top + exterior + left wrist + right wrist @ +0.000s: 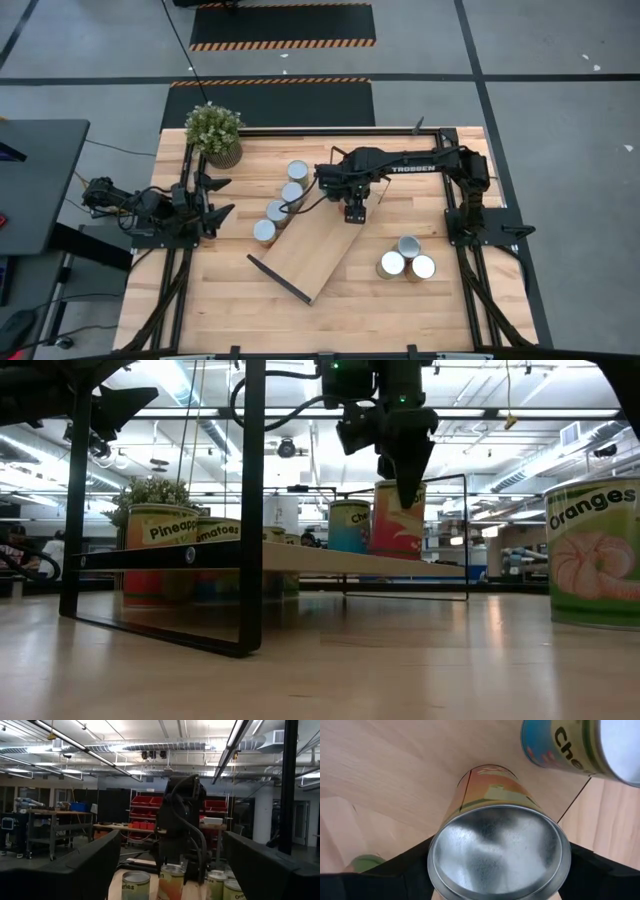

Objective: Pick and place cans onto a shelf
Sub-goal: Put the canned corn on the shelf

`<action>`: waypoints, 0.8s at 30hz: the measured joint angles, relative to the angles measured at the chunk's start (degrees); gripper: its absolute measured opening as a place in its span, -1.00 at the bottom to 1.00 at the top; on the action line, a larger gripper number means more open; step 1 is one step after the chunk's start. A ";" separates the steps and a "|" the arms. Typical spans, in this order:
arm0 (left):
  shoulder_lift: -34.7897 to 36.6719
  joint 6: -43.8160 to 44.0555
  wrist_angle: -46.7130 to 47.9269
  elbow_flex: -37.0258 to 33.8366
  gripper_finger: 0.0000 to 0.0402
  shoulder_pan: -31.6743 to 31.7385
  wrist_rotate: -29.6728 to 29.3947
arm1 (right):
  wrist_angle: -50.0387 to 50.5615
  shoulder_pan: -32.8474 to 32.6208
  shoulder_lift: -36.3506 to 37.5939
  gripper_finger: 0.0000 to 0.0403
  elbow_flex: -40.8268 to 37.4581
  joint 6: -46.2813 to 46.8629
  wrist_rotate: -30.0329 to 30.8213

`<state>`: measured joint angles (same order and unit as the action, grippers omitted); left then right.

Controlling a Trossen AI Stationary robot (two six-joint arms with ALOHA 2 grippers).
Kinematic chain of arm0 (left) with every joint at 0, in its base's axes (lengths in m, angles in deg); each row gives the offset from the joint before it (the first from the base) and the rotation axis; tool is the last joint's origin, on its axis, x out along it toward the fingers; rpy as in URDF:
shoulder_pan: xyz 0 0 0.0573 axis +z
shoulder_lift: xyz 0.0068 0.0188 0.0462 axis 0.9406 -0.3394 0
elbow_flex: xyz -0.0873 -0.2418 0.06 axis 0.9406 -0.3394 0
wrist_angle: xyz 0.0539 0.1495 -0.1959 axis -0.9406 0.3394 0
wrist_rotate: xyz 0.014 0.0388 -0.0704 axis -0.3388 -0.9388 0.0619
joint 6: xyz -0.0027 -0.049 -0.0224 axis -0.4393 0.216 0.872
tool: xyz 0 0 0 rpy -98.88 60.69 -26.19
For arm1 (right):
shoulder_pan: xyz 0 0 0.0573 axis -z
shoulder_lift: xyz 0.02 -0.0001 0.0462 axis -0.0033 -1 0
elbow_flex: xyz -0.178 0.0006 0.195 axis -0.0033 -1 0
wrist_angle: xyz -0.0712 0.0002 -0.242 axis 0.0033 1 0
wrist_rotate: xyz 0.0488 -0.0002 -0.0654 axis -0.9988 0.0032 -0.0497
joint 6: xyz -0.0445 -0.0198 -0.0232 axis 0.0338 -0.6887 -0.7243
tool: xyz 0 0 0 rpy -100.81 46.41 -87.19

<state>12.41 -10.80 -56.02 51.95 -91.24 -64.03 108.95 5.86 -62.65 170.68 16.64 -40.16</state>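
One can [497, 855] is standing on the shelf [310, 255], near its upper right end in the high view, and the right jaws are open around its top. Seven more cans are sitting on the counter [450, 310]: a row [277, 212] of four along the shelf's upper left edge and a bunch [391, 264] of three at the lower right. Most of the board is lying bare toward the lower left. The left jaws are hanging wide and empty at the left.

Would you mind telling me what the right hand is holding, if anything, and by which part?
The right hand is holding nothing; its open fingers are around the top of an orange can standing upright on the shelf.
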 joint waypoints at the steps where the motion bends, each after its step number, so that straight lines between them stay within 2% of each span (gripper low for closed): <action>1: 0.00 -0.02 0.10 0.00 0.77 0.00 0.02 | -0.12 0.00 0.00 0.64 0.00 0.00 0.04; 12: 0.00 -0.39 0.02 0.00 0.77 0.00 0.00 | -0.17 -0.02 0.00 0.81 0.00 0.06 1.57; 24: -0.02 -0.29 0.02 0.00 0.77 0.02 0.02 | 6.99 -0.19 0.00 0.82 0.68 3.61 6.50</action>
<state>12.39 -11.08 -56.00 51.95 -91.22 -64.01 115.94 5.67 -62.65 171.36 20.25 -33.67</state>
